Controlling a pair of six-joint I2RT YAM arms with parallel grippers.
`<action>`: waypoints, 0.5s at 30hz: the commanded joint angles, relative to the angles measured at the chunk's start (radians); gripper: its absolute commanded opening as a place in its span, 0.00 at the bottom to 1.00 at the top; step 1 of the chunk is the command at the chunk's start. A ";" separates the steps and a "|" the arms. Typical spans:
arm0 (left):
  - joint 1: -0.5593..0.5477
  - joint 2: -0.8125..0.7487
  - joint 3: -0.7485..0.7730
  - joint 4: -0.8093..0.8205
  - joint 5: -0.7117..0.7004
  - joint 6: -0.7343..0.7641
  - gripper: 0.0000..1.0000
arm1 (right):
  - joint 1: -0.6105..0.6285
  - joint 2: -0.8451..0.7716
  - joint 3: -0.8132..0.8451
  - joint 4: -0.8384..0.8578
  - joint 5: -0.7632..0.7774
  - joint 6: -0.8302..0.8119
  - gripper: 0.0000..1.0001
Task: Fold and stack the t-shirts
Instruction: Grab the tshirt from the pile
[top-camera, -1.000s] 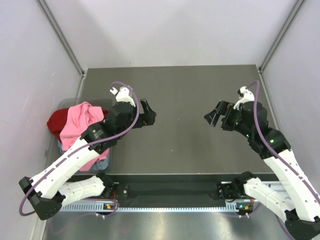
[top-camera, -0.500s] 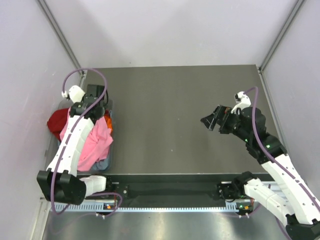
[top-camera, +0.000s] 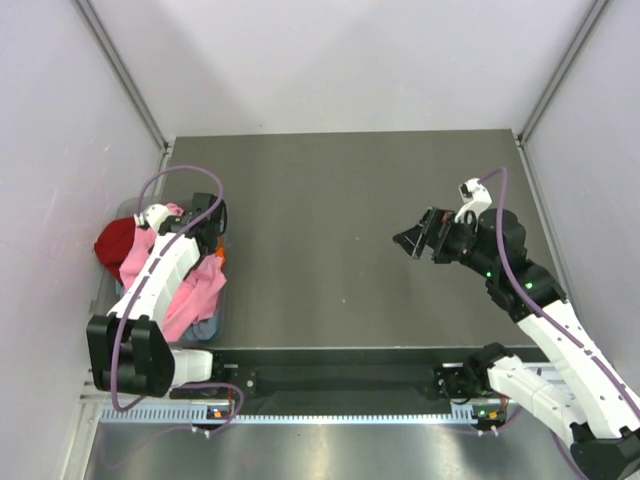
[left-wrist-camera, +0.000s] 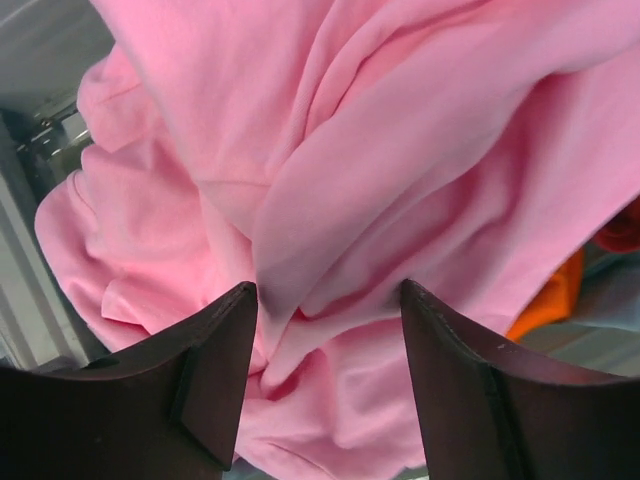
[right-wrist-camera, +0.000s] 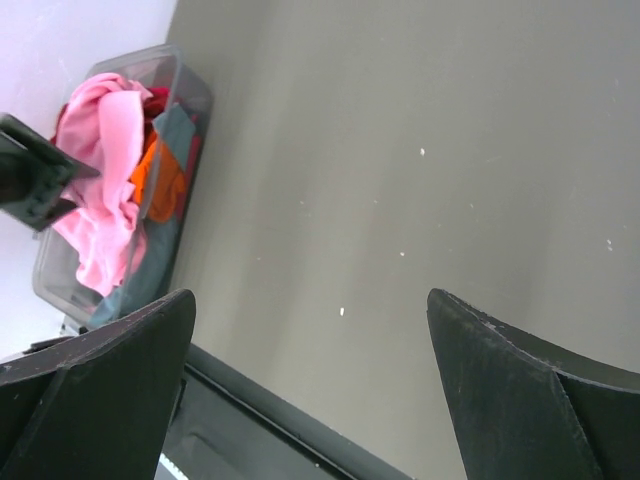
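The t-shirts lie heaped in a clear bin (top-camera: 223, 305) at the table's left edge. The bright pink t-shirt (top-camera: 196, 292) is on top, with the dark red one (top-camera: 112, 240) behind it and the grey-blue one (top-camera: 205, 326) underneath. My left gripper (top-camera: 210, 238) reaches down into the bin. In the left wrist view the left gripper (left-wrist-camera: 328, 292) stands open, its fingers (left-wrist-camera: 215, 385) straddling a raised fold of the pink t-shirt (left-wrist-camera: 330, 170). A bit of the orange t-shirt (left-wrist-camera: 548, 300) shows at the right. My right gripper (top-camera: 415, 238) hovers open over the bare table (top-camera: 330, 190), holding nothing.
The right wrist view takes in the bin (right-wrist-camera: 192, 92) far to the left, with pink (right-wrist-camera: 95, 150), orange (right-wrist-camera: 160, 178) and grey-blue (right-wrist-camera: 176, 126) cloth inside. The table's dark front rail (right-wrist-camera: 260, 400) runs below. Grey walls close in the table on three sides.
My left arm swung from mid-table out to the left and lowered its gripper onto the pink t-shirt in the bin. The right gripper drifted slightly left.
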 joint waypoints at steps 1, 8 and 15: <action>0.008 0.018 -0.032 0.018 -0.042 -0.040 0.59 | 0.009 -0.017 0.021 0.067 -0.029 -0.019 1.00; 0.007 -0.063 0.071 0.083 -0.044 0.085 0.00 | 0.009 -0.037 0.028 0.079 -0.068 -0.007 1.00; 0.005 -0.146 0.450 0.494 0.345 0.426 0.00 | 0.009 -0.054 0.021 0.098 -0.057 0.016 1.00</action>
